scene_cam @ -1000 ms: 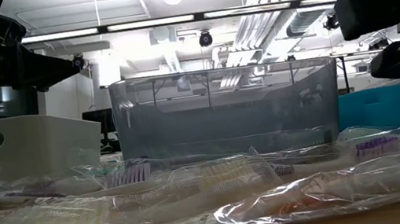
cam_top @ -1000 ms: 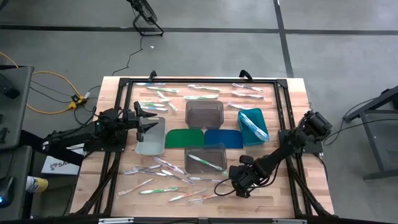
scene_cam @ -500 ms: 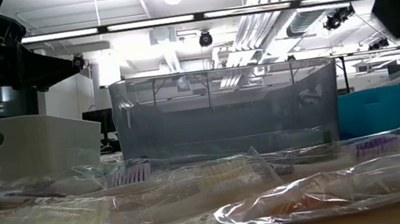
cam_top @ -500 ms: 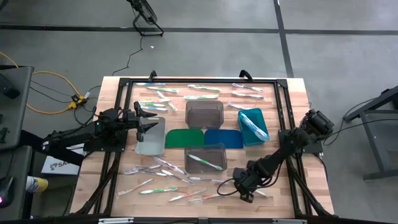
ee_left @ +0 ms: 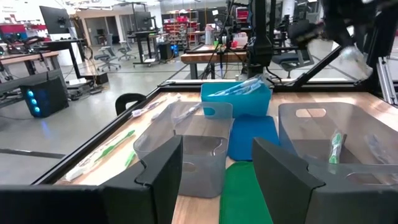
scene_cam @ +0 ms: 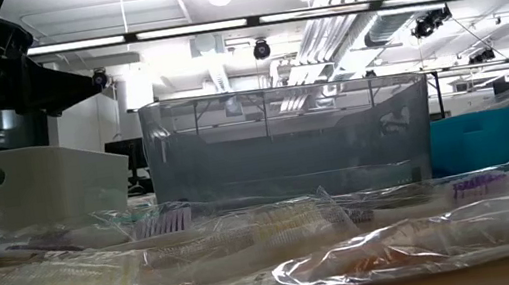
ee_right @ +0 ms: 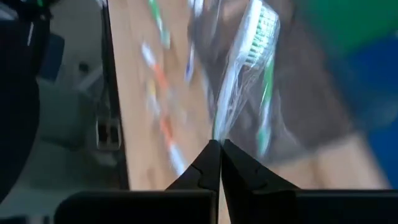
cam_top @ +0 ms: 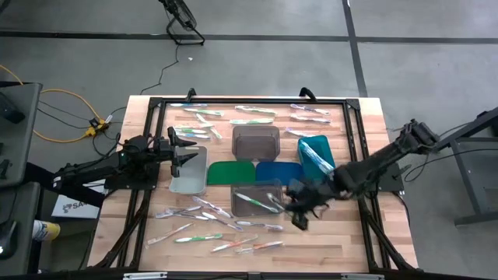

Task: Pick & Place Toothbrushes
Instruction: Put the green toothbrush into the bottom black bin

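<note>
Many wrapped toothbrushes lie flat on the wooden table, in rows at the far side [cam_top: 249, 117] and scattered at the near side [cam_top: 210, 225]. My right gripper [cam_top: 299, 206] hangs blurred by the right end of the near grey bin [cam_top: 257, 197]. It is shut on a white-and-green toothbrush [ee_right: 249, 56] in a clear wrapper. Another toothbrush [cam_top: 257, 201] lies in that bin, and several lie in the teal bin [cam_top: 317, 155]. My left gripper [cam_top: 187, 152] waits open over the clear bin [cam_top: 189, 171]. My right gripper [ee_right: 217, 149] pinches the end of the clear wrapper [ee_right: 216, 132] between its two fingertips, slanting down from the table's right. The toothbrush runs on from the fingertips, bristle end farthest from them, lifted clear of the table.
A second grey bin [cam_top: 255, 141] stands at the far middle. A green mat [cam_top: 231, 172] and a blue mat [cam_top: 280, 173] lie between the bins. A black frame [cam_top: 354, 167] borders the work area. In the low view, crinkled wrappers [scene_cam: 278, 230] fill the foreground.
My right gripper has risen fast from the table's near right part and swung toward the far edge, up to the near grey bin's right end, tipping less steeply. In the low view it has left the right side and now blurs across the top.
</note>
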### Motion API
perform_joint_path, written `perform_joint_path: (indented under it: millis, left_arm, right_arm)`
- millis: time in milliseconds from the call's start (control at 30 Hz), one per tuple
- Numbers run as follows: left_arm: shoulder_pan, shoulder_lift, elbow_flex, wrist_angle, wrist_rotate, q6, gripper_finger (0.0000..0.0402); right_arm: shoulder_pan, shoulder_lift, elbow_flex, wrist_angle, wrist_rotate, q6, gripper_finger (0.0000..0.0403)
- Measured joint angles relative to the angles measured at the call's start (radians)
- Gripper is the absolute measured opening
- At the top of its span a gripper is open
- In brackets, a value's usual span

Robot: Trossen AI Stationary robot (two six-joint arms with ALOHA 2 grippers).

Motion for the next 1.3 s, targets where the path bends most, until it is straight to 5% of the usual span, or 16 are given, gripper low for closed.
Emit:
perform_joint_path:
  millis: [267, 500, 700, 1300]
  left_arm:
    - [0.000, 0.000, 0.000, 0.001, 0.000, 0.000, 0.0187]
    - [0.000, 0.000, 0.000, 0.000, 0.000, -0.003, 0.0187]
    - [0.000, 0.000, 0.000, 0.000, 0.000, -0.003, 0.0187]
    - [0.000, 0.000, 0.000, 0.000, 0.017, -0.005, 0.0187]
  right_arm:
    - [-0.211, 0.070, 0.144, 0.018, -0.061, -0.295, 0.0002]
    - [-0.327, 0.181, 0.175, 0.024, -0.236, -0.373, 0.0003]
    - [-0.339, 0.264, 0.175, 0.120, -0.335, -0.307, 0.0003]
    - [-0.334, 0.357, 0.175, 0.123, -0.334, -0.281, 0.0003]
